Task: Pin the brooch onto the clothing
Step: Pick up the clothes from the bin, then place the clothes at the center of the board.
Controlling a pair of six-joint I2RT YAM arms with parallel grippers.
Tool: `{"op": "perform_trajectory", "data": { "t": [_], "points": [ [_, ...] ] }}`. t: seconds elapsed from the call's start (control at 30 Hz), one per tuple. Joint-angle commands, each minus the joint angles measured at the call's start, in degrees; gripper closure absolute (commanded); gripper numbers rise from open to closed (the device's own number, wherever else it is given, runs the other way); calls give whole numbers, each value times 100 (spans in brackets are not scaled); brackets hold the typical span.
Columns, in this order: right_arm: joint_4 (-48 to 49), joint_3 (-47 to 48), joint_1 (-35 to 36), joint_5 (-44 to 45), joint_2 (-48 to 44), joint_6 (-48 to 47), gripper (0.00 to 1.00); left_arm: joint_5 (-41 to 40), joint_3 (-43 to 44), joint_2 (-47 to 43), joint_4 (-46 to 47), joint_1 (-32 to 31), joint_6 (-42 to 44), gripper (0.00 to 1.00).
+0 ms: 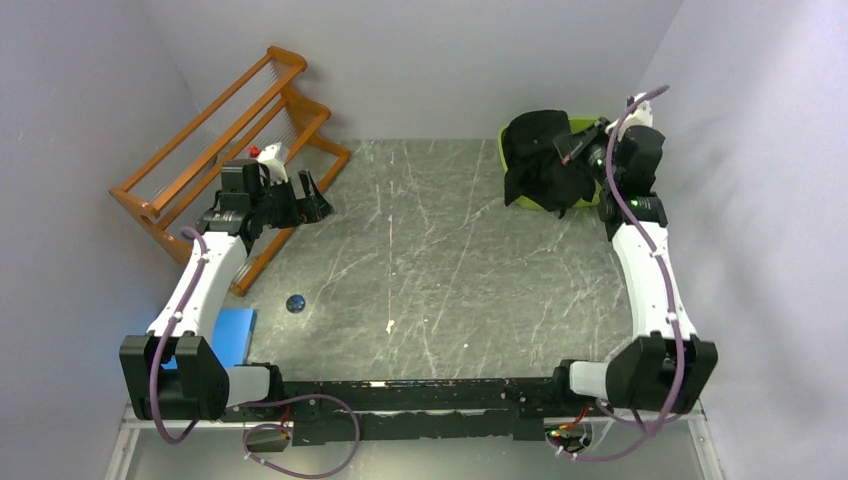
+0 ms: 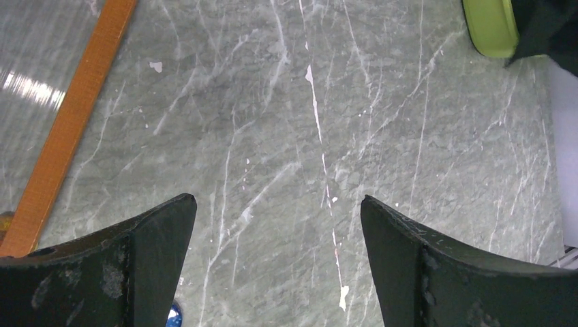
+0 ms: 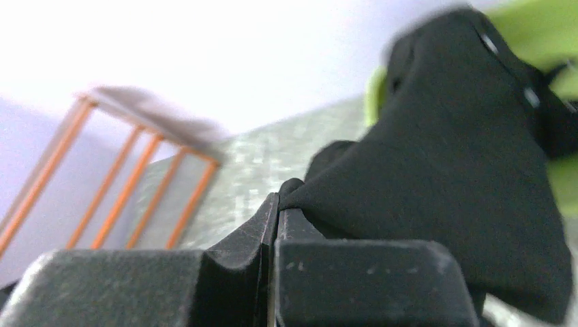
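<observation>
The black shirt (image 1: 540,160) hangs bunched over a green basket (image 1: 585,123) at the far right. My right gripper (image 1: 575,150) is shut on a fold of it; in the right wrist view the jaws (image 3: 278,201) pinch the cloth (image 3: 443,157), and pale buttons show near its upper edge. The brooch (image 1: 296,302), a small round blue piece, lies on the table at the near left; a sliver of it shows in the left wrist view (image 2: 174,315). My left gripper (image 1: 312,200) is open and empty above the table at the far left, its fingers wide apart (image 2: 278,204).
A wooden rack (image 1: 220,140) leans along the far left, close to my left gripper. A blue pad (image 1: 232,335) lies by the left arm's base. The green basket (image 2: 491,27) and the shirt's edge (image 2: 552,27) show at the top right of the left wrist view.
</observation>
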Motion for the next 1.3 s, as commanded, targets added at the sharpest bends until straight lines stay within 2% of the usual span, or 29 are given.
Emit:
{"op": "perform_trajectory", "data": {
  "t": [0.0,0.17,0.3,0.5,0.53,0.6,0.67,0.8,0.87,1.03,1.13,1.2,1.27],
  "points": [
    [82,876,835,-1127,-559,-296,100,-83,22,-176,132,9,-29,4],
    [290,1439,1995,-1962,-951,-455,100,-179,-29,-286,168,10,-26,4],
    [1141,1228,2212,-2307,-1515,171,100,-185,-44,-327,171,10,-28,4],
    [1409,879,2427,-2760,-1815,548,100,-48,-57,-304,227,10,-51,4],
    [1401,716,2438,-2725,-1844,540,96,-20,-57,-295,236,11,-51,4],
    [1247,405,2441,-2663,-1850,447,75,51,-61,-257,241,9,-64,4],
    [987,191,2437,-2672,-1787,297,45,147,-65,-215,250,9,-70,4],
    [406,-318,2440,-2317,-1763,-86,16,464,-49,-109,270,8,-34,4],
    [238,-644,2438,-1975,-1805,-238,12,643,-42,-22,282,-3,-73,4],
    [-318,-1519,2428,-917,-1805,-734,10,812,143,363,-15,-317,-158,4],
    [-662,-2097,2363,161,-1774,-693,10,733,292,665,-231,-898,-208,4],
    [-764,-2390,2212,316,-1718,-455,10,740,196,758,-74,-1365,-410,4],
    [-688,-2814,1953,102,-1700,-157,9,755,31,788,241,-1933,-661,4]
  ]
}}
